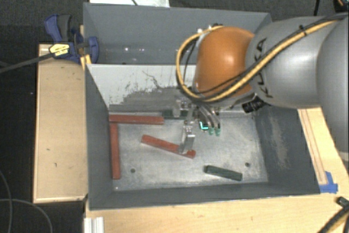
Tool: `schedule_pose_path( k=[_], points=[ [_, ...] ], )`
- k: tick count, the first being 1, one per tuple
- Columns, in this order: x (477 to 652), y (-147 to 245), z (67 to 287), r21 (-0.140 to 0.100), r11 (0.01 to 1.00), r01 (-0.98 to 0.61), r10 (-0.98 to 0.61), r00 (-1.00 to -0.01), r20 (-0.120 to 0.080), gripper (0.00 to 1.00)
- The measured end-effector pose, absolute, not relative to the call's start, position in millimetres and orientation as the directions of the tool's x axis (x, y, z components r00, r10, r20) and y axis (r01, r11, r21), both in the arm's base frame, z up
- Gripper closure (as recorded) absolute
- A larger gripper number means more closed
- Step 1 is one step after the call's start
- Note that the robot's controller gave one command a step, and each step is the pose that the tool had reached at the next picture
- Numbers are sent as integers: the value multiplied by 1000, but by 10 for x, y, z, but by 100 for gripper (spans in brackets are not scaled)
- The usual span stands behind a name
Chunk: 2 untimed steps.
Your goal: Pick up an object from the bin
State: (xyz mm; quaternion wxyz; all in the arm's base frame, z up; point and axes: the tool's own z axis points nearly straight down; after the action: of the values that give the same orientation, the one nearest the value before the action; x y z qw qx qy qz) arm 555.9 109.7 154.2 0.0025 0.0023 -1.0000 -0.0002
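The gripper (188, 142) stands low at the right end of a slanted red-brown stick (161, 143) on the floor of the bin (283, 161); if it is apart or together, I cannot tell. Near, to its lower right, lies a dark stick (222, 173); farther left, two more red-brown sticks (136, 119).

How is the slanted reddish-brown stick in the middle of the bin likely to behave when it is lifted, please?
The slanted reddish-brown stick looks straight and flat-sided, so it is probably stiff and unlikely to roll. The gripper is over its right end; lifted there, the long free end may tilt down or swing. It is slim, so probably light.
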Motion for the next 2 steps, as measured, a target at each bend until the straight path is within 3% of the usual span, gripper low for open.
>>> schedule_pose_path(
  k=[1,2],
  points=[
    [5330,1033,663,-1,994,112,112,-994,7,0],
    [5063,1059,700,1,985,170,170,-985,1,0]
  ],
)
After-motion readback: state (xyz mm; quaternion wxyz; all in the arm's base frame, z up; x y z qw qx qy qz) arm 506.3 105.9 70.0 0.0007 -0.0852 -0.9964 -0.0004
